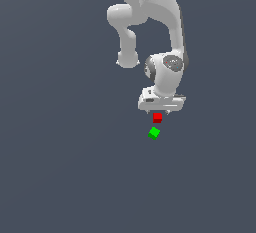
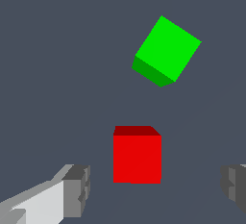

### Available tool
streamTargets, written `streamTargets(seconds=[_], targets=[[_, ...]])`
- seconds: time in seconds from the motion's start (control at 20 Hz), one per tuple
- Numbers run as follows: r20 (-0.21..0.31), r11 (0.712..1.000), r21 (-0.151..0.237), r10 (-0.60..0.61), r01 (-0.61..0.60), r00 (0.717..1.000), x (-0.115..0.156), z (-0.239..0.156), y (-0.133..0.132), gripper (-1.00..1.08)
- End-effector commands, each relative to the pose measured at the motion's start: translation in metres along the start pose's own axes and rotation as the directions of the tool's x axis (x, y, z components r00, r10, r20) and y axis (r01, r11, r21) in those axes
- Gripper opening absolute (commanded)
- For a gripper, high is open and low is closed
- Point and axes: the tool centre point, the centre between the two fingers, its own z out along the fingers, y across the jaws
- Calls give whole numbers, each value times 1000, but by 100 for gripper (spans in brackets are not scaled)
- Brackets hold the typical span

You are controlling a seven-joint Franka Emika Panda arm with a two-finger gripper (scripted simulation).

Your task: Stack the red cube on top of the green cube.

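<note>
The red cube point(image 1: 157, 117) lies on the grey floor just below the white gripper point(image 1: 159, 111) in the exterior view. In the wrist view the red cube point(image 2: 137, 155) sits between the two grey fingertips point(image 2: 77, 189), which stand wide apart and do not touch it. The gripper point(image 2: 156, 189) is open and empty. The green cube point(image 1: 154, 133) lies a short way beyond the red one, turned at an angle; it also shows in the wrist view point(image 2: 166, 50), apart from the red cube.
The white arm point(image 1: 150, 22) reaches down from the top of the exterior view. The plain dark grey floor point(image 1: 60, 152) surrounds the cubes.
</note>
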Motion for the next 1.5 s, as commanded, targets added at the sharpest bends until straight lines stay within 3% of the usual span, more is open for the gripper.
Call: streamTargets(seconds=[0.0, 0.35, 1.1, 1.15, 1.45], targets=[[-1, 1000, 0, 4, -4, 1000, -2, 4, -6, 100], [0, 1000, 0, 3, -3, 1000, -3, 8, -7, 100], [-1, 1000, 0, 4, -4, 1000, -2, 55, -8, 100], [-1, 1000, 0, 4, -4, 1000, -2, 55, -8, -100], [-1, 1000, 0, 4, -4, 1000, -2, 55, -8, -100]])
